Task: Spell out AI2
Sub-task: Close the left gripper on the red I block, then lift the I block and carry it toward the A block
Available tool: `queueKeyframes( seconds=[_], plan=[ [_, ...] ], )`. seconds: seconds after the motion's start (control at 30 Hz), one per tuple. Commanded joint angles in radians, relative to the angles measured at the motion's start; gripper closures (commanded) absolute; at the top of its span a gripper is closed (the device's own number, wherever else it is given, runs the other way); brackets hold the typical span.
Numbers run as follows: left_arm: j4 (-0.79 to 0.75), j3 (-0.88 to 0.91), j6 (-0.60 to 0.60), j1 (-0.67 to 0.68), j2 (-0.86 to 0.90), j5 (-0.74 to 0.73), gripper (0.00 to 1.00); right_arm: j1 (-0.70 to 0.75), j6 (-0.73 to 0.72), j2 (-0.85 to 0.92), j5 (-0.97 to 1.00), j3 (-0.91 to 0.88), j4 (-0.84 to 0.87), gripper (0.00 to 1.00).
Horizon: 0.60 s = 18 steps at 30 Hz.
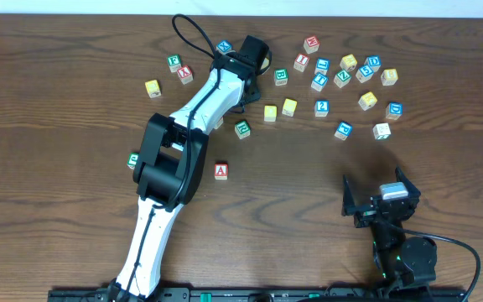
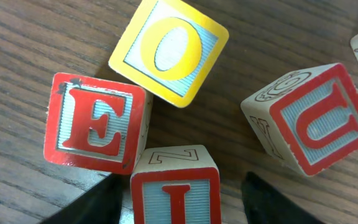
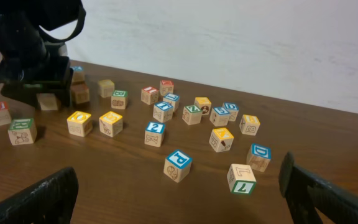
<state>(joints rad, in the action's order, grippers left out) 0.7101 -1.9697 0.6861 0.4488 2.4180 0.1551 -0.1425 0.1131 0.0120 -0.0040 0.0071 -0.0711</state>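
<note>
The I cube (image 2: 176, 196) stands between the left fingers (image 2: 92, 208), which are apart with a gap on the cube's right, not clamped; it touches the red E cube (image 2: 95, 124), with the yellow O cube (image 2: 169, 53) just beyond and the red U cube (image 2: 319, 121) tilted nearby. The A cube (image 1: 220, 171) sits alone on the table (image 1: 74, 210) beside the left arm (image 1: 174, 159); the 2 cube (image 1: 321, 107) lies among the scattered cubes; the right fingers (image 3: 36, 199) are spread wide, holding nothing.
</note>
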Motion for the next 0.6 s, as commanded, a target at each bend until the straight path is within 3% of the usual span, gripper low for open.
queueKeyframes(
  seconds=[0.0, 0.57],
  plan=[
    [-0.002, -0.011, 0.002, -0.001, 0.011, -0.004, 0.46, 0.008, -0.011, -0.005, 0.005, -0.002, -0.004, 0.01],
    [0.011, -0.014, -0.013, -0.001, 0.004, -0.005, 0.47, 0.008, -0.011, -0.005, 0.005, -0.002, -0.004, 0.01]
  ],
)
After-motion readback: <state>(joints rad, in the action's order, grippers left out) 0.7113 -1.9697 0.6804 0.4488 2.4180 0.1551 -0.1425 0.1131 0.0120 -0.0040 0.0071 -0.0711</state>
